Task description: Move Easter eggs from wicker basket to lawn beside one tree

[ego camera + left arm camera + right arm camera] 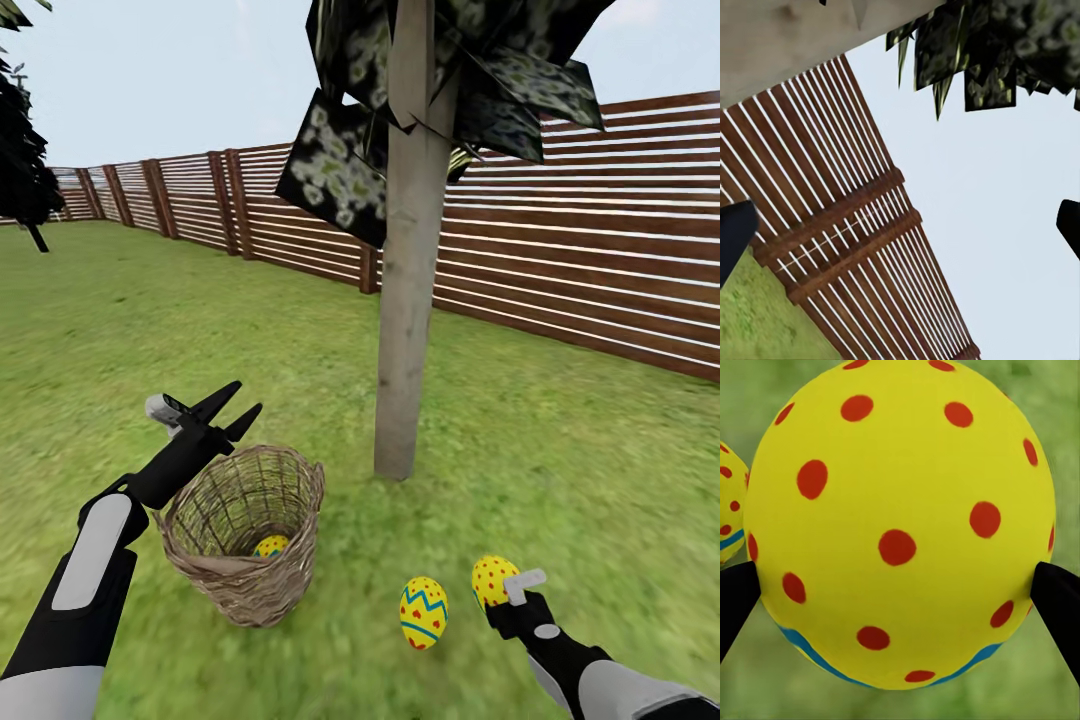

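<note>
The wicker basket [245, 530] stands on the lawn [580, 440] just left of the tree [410, 300]. One Easter egg [270, 546] lies inside the basket. A second egg [423, 613] rests upright on the grass in front of the trunk. My right gripper [497, 592] is shut on the third egg [490, 577], low over the grass beside the second one. In the right wrist view this held egg [900, 532] sits between both fingertips [1057, 600], with the resting egg [729, 502] at the edge. My left gripper [245, 398] is open and empty above the basket's far-left rim.
A brown slat fence [580, 260] runs behind the tree. Dark leaf panels [335, 170] hang at head height around the trunk. A black conifer [22, 170] stands far left. The left wrist view looks up at trunk [795, 37], fence [847, 225] and sky.
</note>
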Robot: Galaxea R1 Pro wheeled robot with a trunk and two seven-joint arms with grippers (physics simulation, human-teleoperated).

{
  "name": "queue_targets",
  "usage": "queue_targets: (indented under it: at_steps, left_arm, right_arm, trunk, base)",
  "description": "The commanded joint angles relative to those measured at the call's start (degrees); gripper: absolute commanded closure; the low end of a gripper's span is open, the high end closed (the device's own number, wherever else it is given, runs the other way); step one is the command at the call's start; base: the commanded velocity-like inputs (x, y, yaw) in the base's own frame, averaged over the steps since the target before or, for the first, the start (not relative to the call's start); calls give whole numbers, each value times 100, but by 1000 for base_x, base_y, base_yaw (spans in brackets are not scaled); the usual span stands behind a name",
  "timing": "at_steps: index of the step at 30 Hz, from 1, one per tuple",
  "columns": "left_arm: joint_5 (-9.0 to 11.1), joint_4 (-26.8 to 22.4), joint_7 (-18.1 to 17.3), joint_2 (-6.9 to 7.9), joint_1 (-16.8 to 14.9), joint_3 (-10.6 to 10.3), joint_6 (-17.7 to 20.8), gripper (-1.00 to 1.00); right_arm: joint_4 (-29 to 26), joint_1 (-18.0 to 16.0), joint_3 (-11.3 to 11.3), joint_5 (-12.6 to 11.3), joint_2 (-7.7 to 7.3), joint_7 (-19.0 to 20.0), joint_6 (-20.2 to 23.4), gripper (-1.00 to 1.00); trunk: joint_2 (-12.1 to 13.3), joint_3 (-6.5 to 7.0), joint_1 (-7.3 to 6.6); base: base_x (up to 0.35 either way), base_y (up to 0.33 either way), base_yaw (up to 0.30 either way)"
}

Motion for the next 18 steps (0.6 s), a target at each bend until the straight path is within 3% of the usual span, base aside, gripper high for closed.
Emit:
queue_targets:
  at_steps: [1, 14, 18]
  left_arm:
    - [17, 2, -6, -1, -4, 5, 34, -100]
    - [17, 2, -14, 8, -4, 5, 34, -100]
    - [44, 7, -15, 8, 2, 13, 33, -100]
  right_arm:
    - [-1, -3, 39, -5, 1, -21, -13, 100]
    - [-65, -3, 22, -64, 2, -21, -8, 100]
    - [-65, -3, 22, -64, 10, -21, -8, 100]
  trunk:
    - [-4, -28, 1]
    - [-21, -316, 34]
    - [-21, -316, 34]
  base:
    - [0, 0, 0]
    - [0, 0, 0]
    - [0, 0, 0]
